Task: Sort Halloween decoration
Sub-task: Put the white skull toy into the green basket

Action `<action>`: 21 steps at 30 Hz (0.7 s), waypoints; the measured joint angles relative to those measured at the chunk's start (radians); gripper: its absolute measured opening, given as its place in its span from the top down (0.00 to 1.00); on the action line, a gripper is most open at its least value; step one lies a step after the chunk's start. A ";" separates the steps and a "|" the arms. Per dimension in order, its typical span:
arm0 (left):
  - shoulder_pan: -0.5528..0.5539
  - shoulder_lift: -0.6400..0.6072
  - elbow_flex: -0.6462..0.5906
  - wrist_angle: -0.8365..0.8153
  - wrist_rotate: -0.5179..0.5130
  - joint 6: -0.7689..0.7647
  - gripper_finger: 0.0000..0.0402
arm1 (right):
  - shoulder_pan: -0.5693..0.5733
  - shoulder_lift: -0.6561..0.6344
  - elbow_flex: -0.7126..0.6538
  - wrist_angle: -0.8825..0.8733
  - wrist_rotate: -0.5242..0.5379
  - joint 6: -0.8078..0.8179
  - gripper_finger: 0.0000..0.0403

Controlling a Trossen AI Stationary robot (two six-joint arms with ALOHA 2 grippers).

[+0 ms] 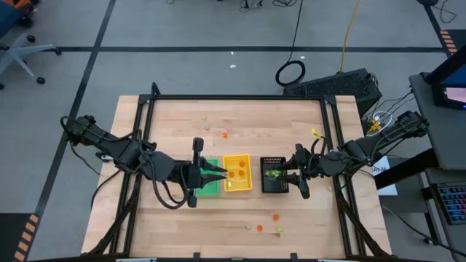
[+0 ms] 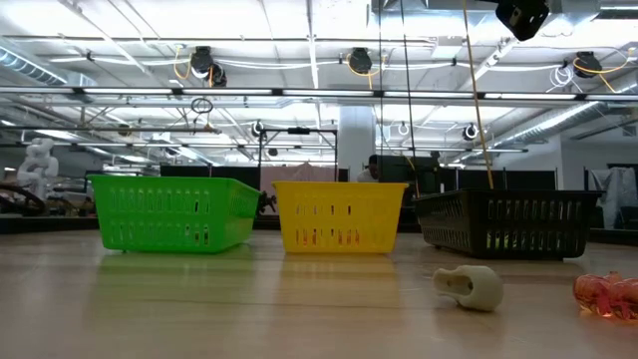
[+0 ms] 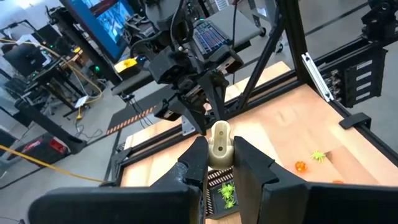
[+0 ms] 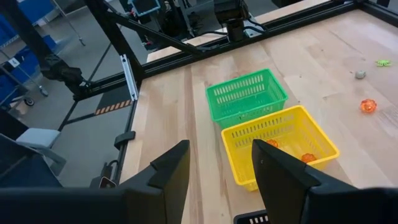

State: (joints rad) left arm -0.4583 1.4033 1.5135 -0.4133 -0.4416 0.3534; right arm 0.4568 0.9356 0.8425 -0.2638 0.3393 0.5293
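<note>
wooden table, perforated plastic trays

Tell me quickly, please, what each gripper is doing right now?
Left gripper: shut on a pale whitish trinket.
Right gripper: open, holding nothing.

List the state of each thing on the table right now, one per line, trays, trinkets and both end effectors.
left end effector: shut on a pale trinket, above the green tray
right end effector: open, holding nothing
green tray: upright, looks empty
yellow tray: upright, holds orange trinkets
black tray: upright, holds yellow-green trinkets
loose trinkets: scattered on the table, unsorted
</note>
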 joint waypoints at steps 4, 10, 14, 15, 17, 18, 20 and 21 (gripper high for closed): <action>0.000 0.000 0.000 0.000 0.000 -0.007 0.89 | 0.000 0.000 0.000 0.000 0.000 0.000 0.60; 0.004 0.000 0.000 -0.056 -0.007 -0.069 0.89 | 0.000 0.000 0.000 0.001 0.000 0.000 0.60; 0.006 0.000 0.000 -0.143 -0.008 -0.146 0.89 | 0.000 0.000 0.000 0.001 0.000 0.000 0.60; 0.008 0.000 0.000 -0.179 -0.008 -0.174 0.89 | 0.000 0.000 0.000 0.001 0.000 0.000 0.60; 0.013 0.000 0.000 -0.261 -0.008 -0.229 0.89 | 0.000 0.000 0.000 0.001 0.000 0.000 0.60; 0.018 0.000 0.000 -0.303 -0.008 -0.252 0.89 | 0.000 0.000 0.000 0.001 0.000 0.000 0.60; 0.027 0.000 0.000 -0.382 -0.007 -0.292 0.89 | 0.000 0.000 0.000 0.001 0.001 0.000 0.60; 0.032 0.000 -0.006 -0.408 -0.006 -0.314 0.89 | 0.000 0.000 0.000 0.001 0.001 0.000 0.60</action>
State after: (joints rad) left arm -0.4259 1.4036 1.5078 -0.8209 -0.4474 0.0394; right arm 0.4568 0.9356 0.8425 -0.2626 0.3401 0.5297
